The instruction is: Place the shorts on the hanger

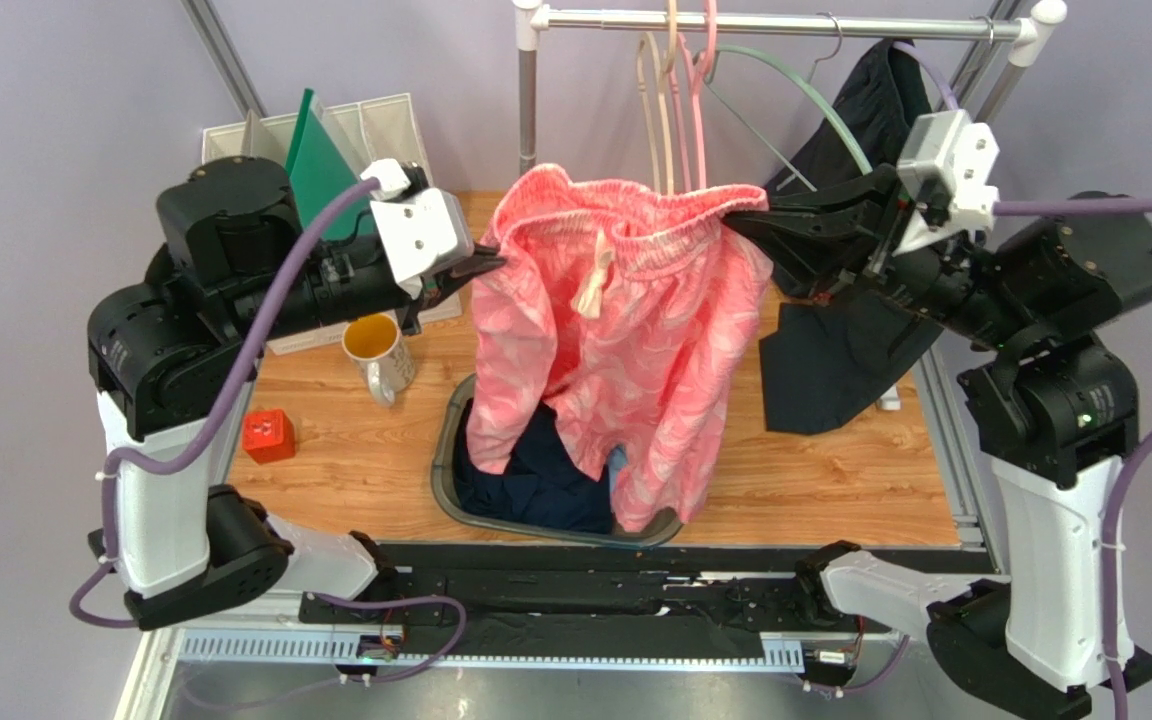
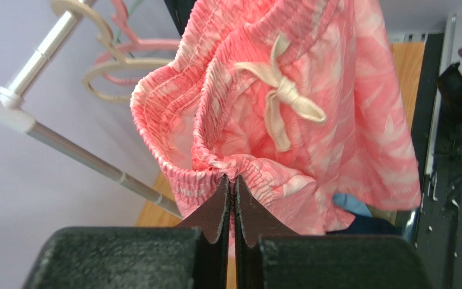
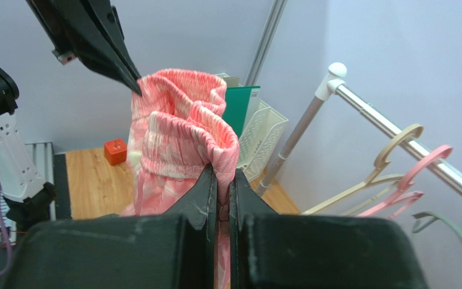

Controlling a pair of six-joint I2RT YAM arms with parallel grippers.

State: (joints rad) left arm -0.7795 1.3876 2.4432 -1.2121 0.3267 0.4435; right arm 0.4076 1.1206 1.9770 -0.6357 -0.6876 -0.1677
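Left claw [image 1: 492,266] and right claw [image 1: 734,222] are each clamped on the shorts [image 1: 620,353] at opposite waistband ends, holding them spread above the grey basket [image 1: 447,492] on the counter [image 1: 823,465].

The left arm [image 1: 162,360] rises from its base at 7 o'clock of the top view, folds at the elbow and reaches toward 3 o'clock, wrist about level. Its left claw [image 1: 485,267] [image 2: 232,180] is pressed closed, fingertips pinching one end of the waistband of the shorts [image 1: 642,330]. The right arm [image 1: 1063,405] stands up from 5 o'clock, bends and stretches toward 9 o'clock, slightly higher than the other. The right claw [image 1: 732,222] [image 3: 222,171] is likewise clamped, fingers nearly touching, on the waistband's opposite end. The two claws face each other, well apart, both raised above the table.
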